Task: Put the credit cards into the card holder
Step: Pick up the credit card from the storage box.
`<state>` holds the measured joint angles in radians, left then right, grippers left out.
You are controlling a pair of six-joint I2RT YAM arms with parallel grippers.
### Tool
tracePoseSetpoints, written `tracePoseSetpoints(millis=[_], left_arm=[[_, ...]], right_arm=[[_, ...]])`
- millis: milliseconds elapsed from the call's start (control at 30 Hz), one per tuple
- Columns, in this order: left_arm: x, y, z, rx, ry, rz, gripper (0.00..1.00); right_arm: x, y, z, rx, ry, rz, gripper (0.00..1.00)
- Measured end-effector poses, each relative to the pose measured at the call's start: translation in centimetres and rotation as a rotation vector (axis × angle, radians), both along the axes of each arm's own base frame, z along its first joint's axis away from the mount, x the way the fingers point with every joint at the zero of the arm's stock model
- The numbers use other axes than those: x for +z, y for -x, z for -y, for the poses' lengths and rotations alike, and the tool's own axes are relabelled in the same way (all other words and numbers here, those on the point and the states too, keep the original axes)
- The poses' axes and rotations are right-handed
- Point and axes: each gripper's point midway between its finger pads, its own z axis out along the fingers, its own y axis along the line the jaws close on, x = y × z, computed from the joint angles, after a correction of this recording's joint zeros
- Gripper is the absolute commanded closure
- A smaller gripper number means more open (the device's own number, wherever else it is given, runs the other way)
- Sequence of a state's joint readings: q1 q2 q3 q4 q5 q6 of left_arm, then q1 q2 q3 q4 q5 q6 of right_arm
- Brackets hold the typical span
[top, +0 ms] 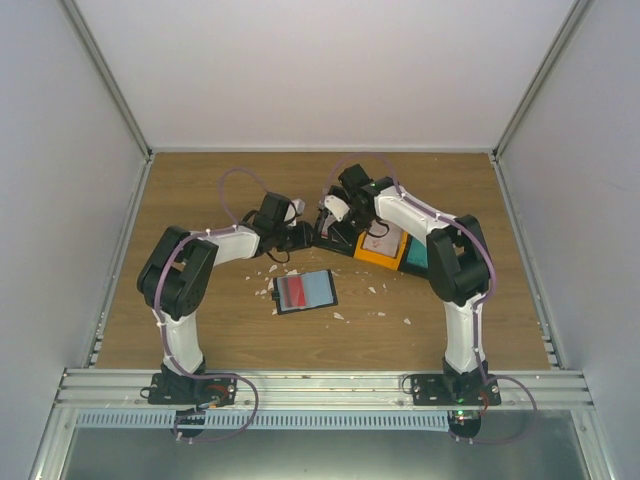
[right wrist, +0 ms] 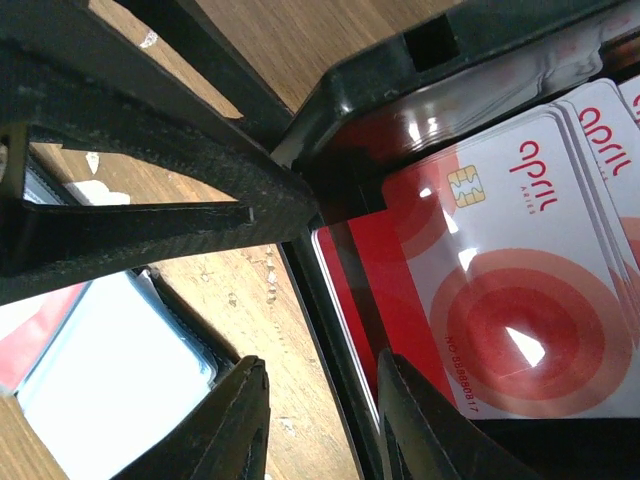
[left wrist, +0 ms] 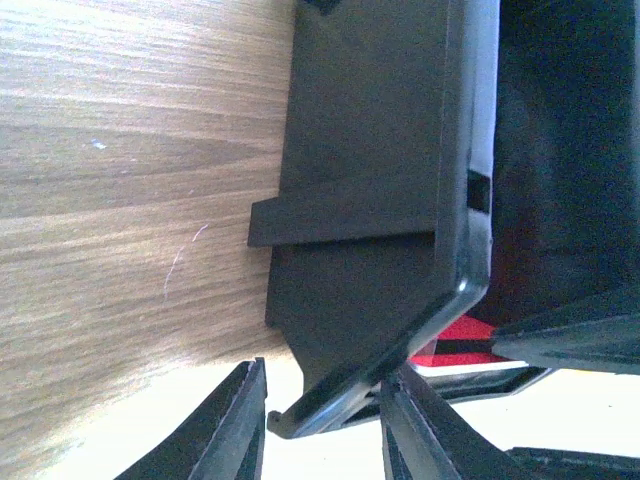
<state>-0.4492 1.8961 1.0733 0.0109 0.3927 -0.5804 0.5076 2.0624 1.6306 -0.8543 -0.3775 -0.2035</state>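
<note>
Wood table (top: 200, 190), scattered scraps (top: 407, 322), credit cards (right wrist: 520, 300) in black tray (right wrist: 380, 80), both jaws narrow astride rim

Top view: even, diffuse overhead light. The counter (top: 200, 330) is moderately bright, with soft, short shadows.

Left wrist view: the black tray (left wrist: 370, 130) is underexposed and nearly featureless. The area at 6 o'clock is blown out to white, and focus is soft throughout.

Right wrist view: specular glare spots on the glossy credit cards (right wrist: 520, 300) at 3 o'clock. The fingers (right wrist: 228, 430) at 6 o'clock are blurred.
</note>
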Motion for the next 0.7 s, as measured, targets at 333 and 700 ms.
tracePoseSetpoints(millis=[333,700], left_arm=[[2.4,0.8,-2.2,0.075,-0.038,0.04,0.61],[3.5,1.9,-3.6,0.109,-0.067,0.056,0.61]], right_arm=[[0.0,-0.4,-0.4,0.0,-0.01,0.009,0.66],[-1.8,-1.6,-0.9,-0.007,0.021,0.026,0.91]])
